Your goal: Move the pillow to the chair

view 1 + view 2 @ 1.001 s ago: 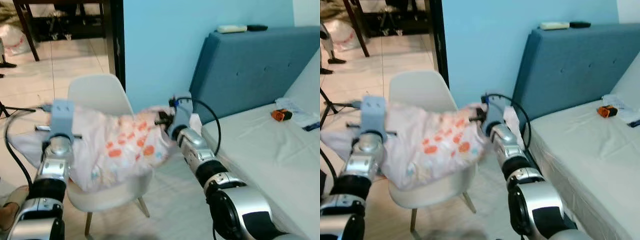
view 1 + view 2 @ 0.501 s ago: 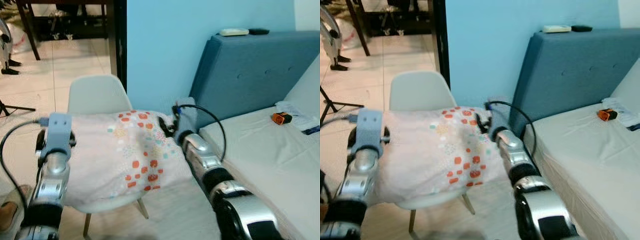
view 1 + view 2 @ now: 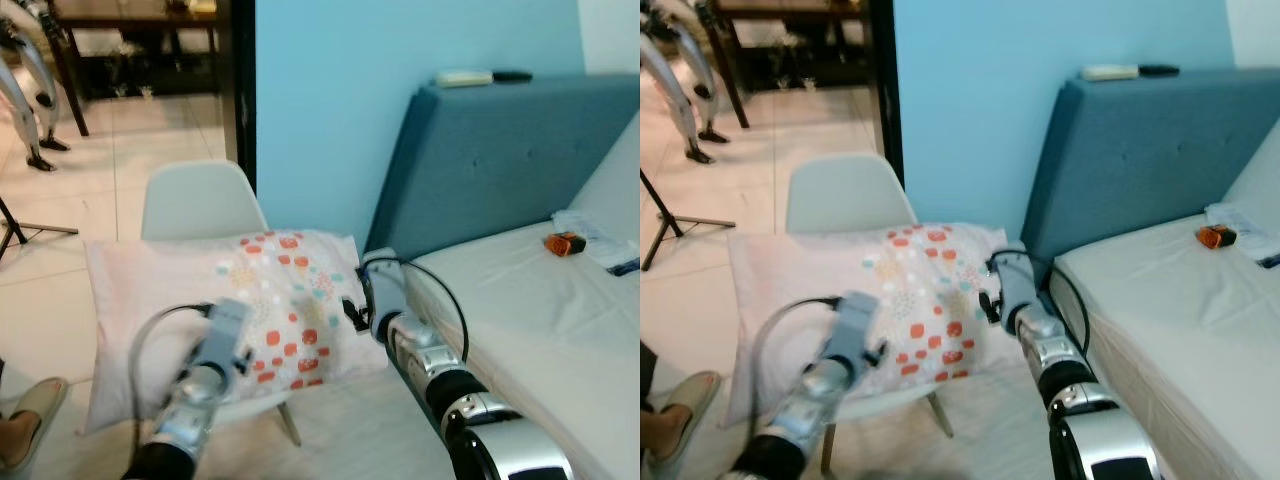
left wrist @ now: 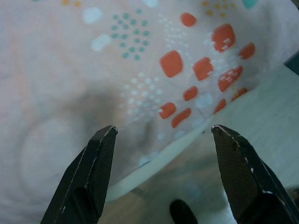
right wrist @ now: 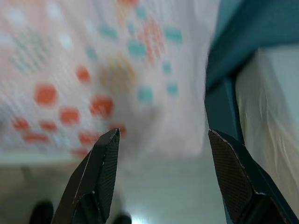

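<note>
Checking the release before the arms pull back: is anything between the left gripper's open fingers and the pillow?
Nothing. In the left wrist view the left gripper is open, with only air before the pillow lying on the chair.

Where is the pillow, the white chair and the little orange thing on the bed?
pillow (image 3: 240, 300), left eye view, patterned middle.
chair (image 3: 195, 200), left eye view, backrest.
orange thing (image 3: 562, 242), left eye view, its body.

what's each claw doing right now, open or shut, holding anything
Left claw: open, holding nothing, over the pillow lying on the chair.
Right claw: open, holding nothing, by the pillow's edge near the bed.
</note>
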